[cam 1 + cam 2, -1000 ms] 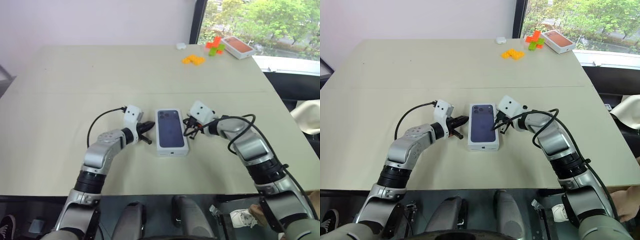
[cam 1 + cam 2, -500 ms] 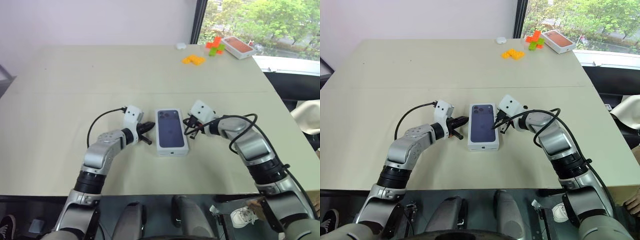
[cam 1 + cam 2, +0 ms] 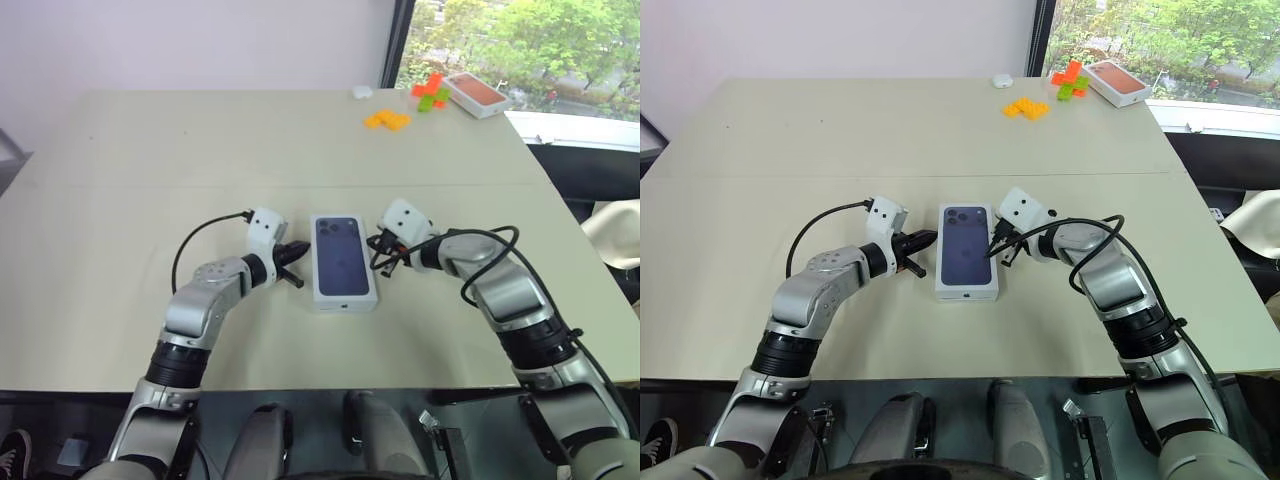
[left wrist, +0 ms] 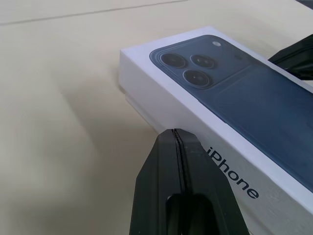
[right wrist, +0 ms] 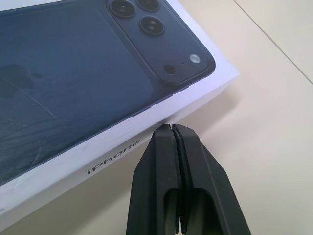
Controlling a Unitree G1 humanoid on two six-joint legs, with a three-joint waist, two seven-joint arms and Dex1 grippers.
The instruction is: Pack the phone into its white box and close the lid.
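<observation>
Lying between left gripper (image 3: 296,256) and right gripper (image 3: 379,256): the lid (image 3: 342,261).

Lid (image 3: 343,264) looked like smooth white cardboard, side walls matt; printed dark blue phone back on top had slight sheen, faint scuffs visible in right wrist view. Tabletop (image 3: 200,150) was matt beige, smooth, with faint seam lines. Left gripper (image 4: 182,147) fingers looked like black matt plastic, as did right gripper (image 5: 173,134) fingers. Small blocks (image 3: 386,120) at far edge looked like glossy orange, green and yellow-orange plastic. Orange-topped box (image 3: 476,94) beside them looked like white cardboard.
</observation>
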